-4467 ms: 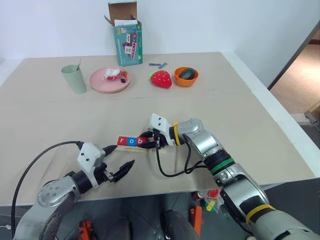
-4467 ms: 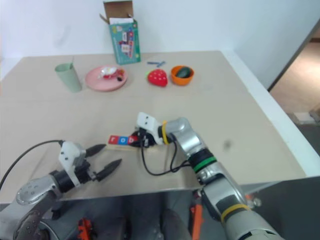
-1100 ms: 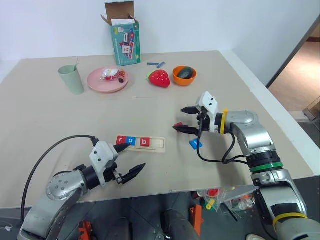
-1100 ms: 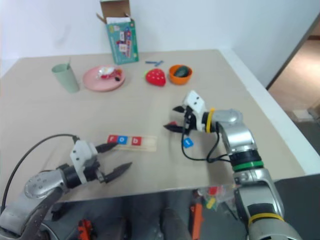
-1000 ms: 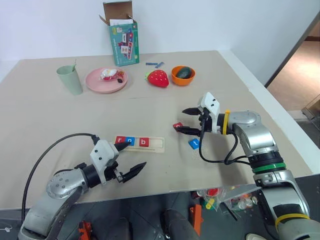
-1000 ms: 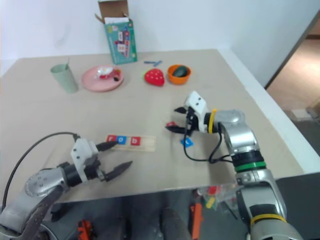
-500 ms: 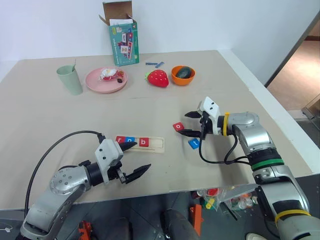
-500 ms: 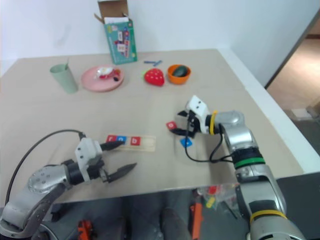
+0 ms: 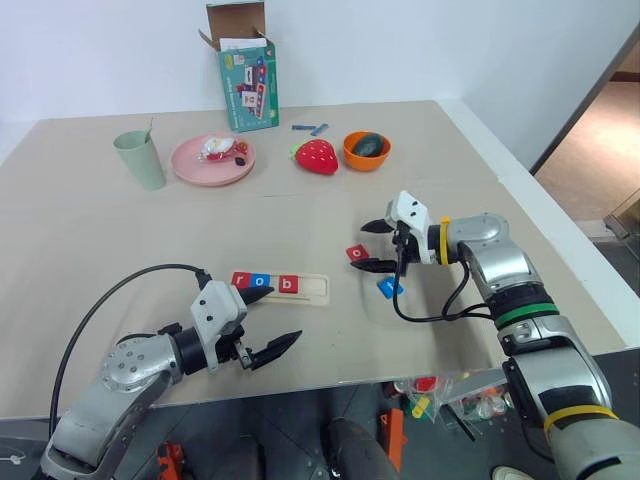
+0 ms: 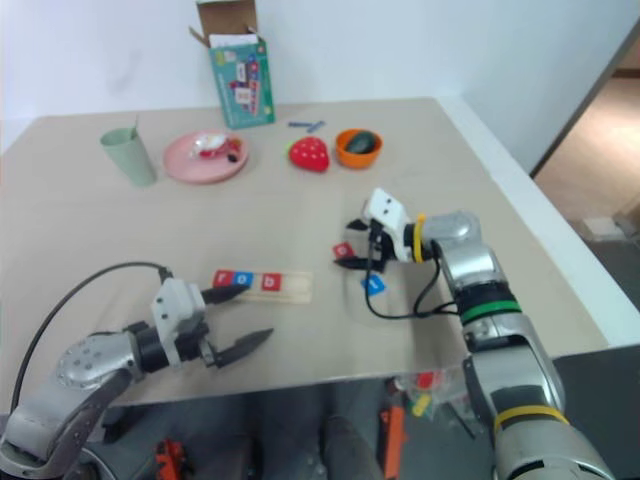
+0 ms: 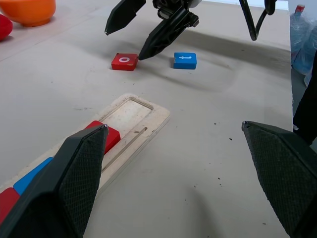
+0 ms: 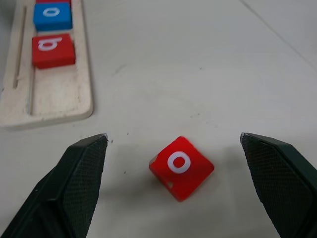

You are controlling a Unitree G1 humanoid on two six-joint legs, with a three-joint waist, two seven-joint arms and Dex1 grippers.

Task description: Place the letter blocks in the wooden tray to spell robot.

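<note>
Three of five slots filled: the wooden tray holds a red r tile, a blue o tile and a red b tile, seated side by side from its left end; the two slots at its right end are bare wood. Remaining, by my reading: the second o, then the t. Both lie loose on the table, well apart from the tray. The red o tile sits between the spread fingertips of the right gripper, turned cornerwise to the fingers rather than square; the fingers stand wide, nothing held, and the lower tip in the left wrist view looks close to the tile's edge, contact not resolvable. The blue t tile lies just beside the red o, on the near side of the right fingers and outside their span. The left gripper hovers with fingers wide and empty; the tray's empty end lies ahead of its fingertips, nearer the left one. Tiles are small, flat, square, with rounded corners and white lowercase letters on glossy faces. The tray is a pale wood strip with a shallow recess and a thin lengthwise groove along one side.
</note>
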